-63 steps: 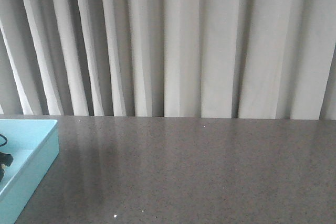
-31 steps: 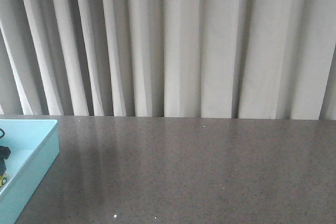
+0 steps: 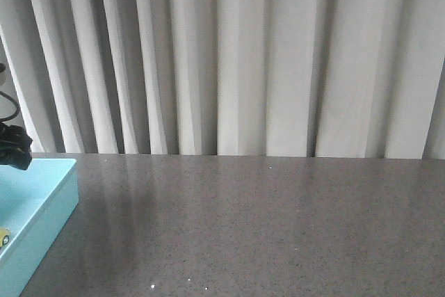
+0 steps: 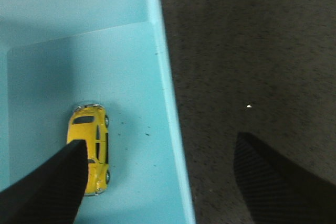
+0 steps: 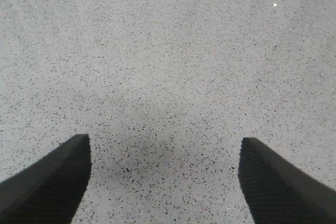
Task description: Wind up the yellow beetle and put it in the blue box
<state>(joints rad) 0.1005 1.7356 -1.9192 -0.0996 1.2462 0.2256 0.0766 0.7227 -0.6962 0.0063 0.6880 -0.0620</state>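
Note:
The yellow beetle [image 4: 92,140] lies on the floor of the blue box [image 4: 52,61], free of any grip, close to the box's right wall [image 4: 170,108]. My left gripper [image 4: 161,145] hangs open above it. One finger [image 4: 47,187] covers part of the car's rear, and the other finger [image 4: 273,182] is over the table outside the box. In the front view the blue box [image 3: 42,199] sits at the far left, with a sliver of the yellow beetle [image 3: 3,236] at the frame edge and the left arm [image 3: 14,147] above it. My right gripper [image 5: 164,142] is open over bare table.
The grey speckled tabletop [image 3: 264,227] stretches right of the box to its far edge [image 3: 264,156]. Behind that edge hangs a pale pleated curtain [image 3: 243,60]. A black cable [image 3: 5,109] loops above the left arm.
In the front view the left arm has risen from inside the box to above its rim. The beetle stays on the box floor.

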